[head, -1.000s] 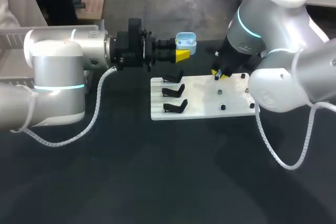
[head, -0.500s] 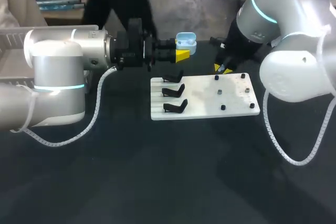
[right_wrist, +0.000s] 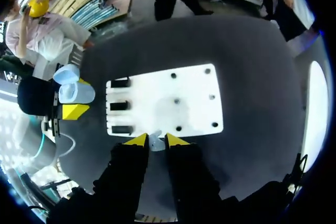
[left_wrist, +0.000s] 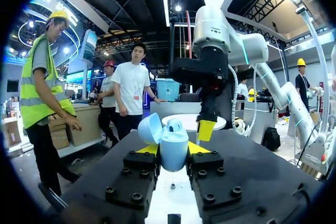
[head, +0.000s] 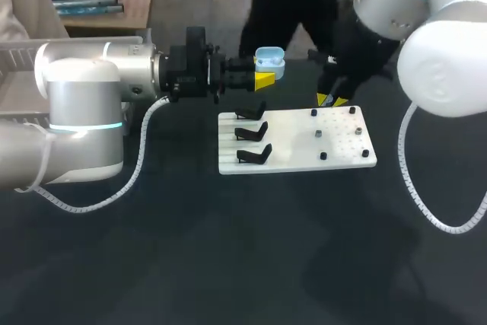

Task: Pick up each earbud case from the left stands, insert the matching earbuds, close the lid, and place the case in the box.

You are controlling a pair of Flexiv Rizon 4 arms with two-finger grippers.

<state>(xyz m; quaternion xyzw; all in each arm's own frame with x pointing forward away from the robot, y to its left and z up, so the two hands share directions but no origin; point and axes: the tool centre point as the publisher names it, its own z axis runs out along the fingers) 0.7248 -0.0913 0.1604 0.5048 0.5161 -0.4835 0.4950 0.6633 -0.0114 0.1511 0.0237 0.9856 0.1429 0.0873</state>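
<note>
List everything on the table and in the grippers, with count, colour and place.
earbud case: one, light blue, lid open, held above the table beyond the board's far left corner.
earbuds: two, pale, one between the right gripper's tips, one in the case.
board: one, white, mid-table.
stands: three, black, empty, along the board's left edge.
pegs: six, small, dark, on the board's right half.
table: one, black.
left gripper: yellow tips, shut on the earbud case.
right gripper: yellow tips, at the board's far edge.
</note>
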